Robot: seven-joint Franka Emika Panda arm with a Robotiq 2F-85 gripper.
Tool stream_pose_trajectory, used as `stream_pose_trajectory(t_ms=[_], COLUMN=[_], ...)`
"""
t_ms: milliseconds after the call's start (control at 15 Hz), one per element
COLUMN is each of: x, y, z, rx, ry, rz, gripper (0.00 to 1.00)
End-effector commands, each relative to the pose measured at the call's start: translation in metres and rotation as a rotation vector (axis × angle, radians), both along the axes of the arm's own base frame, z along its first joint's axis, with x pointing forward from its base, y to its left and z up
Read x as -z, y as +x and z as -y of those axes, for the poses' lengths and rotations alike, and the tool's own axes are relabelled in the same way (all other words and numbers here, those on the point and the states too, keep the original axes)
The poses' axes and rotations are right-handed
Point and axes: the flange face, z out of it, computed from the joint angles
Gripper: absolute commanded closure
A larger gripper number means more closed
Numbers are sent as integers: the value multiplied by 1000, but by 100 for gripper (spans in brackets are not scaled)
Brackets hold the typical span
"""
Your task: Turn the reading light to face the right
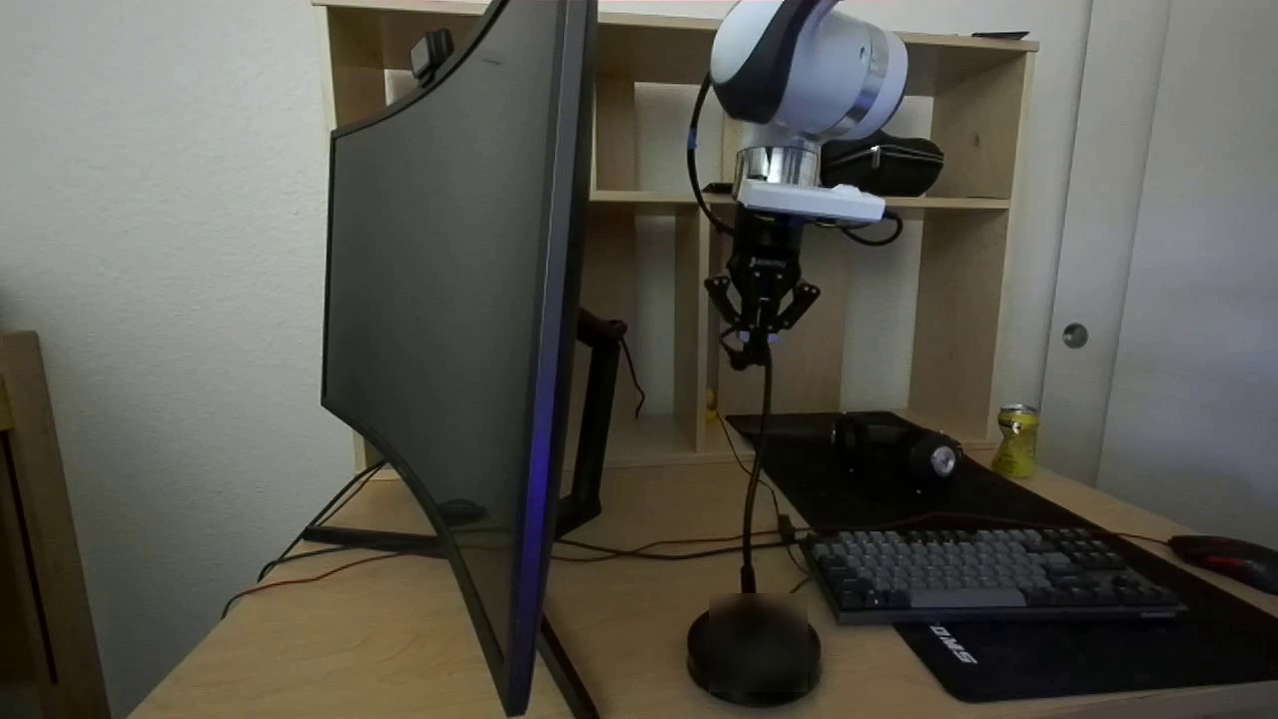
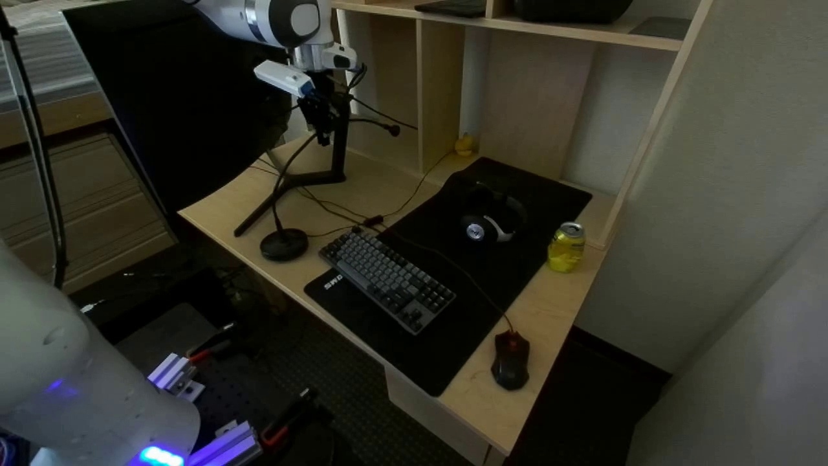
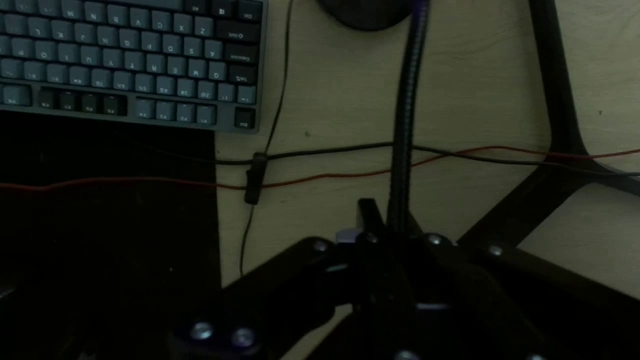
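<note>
The reading light stands on the desk, with its round black base (image 1: 754,654) upright in front of the keyboard's left end. Its thin neck (image 1: 756,469) rises to my gripper (image 1: 761,335). In an exterior view the base (image 2: 283,246) sits near the desk edge, and a short dark piece with a small rounded end, apparently the lamp head (image 2: 393,130), sticks out beyond the gripper (image 2: 323,133) toward the shelf. In the wrist view the ribbed neck (image 3: 404,120) runs between the fingertips (image 3: 392,220), which are closed around it. The gripped part is dark and partly hidden.
A large curved monitor (image 1: 449,250) stands close beside the arm, with its stand leg (image 3: 560,100) on the desk. A keyboard (image 2: 391,278), headphones (image 2: 491,220), mouse (image 2: 511,361) and yellow can (image 2: 566,247) are nearby. Cables (image 3: 325,150) cross under the gripper. A wooden shelf (image 1: 968,270) stands behind.
</note>
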Motion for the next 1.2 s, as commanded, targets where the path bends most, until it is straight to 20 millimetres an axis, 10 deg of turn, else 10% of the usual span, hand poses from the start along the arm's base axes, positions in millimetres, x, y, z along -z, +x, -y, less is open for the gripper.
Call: stream_pose_trajectory(t_ms=[0, 400, 467, 867, 1133], x=[-1, -5, -32, -73, -47], y=[-15, -36, -1, 35, 48], z=[5, -10, -13, 13, 17], rx=[178, 509, 561, 816, 832], ry=[-82, -147, -155, -62, 123], rz=[-26, -132, -152, -330, -472], gripper=[98, 98, 98, 98, 98])
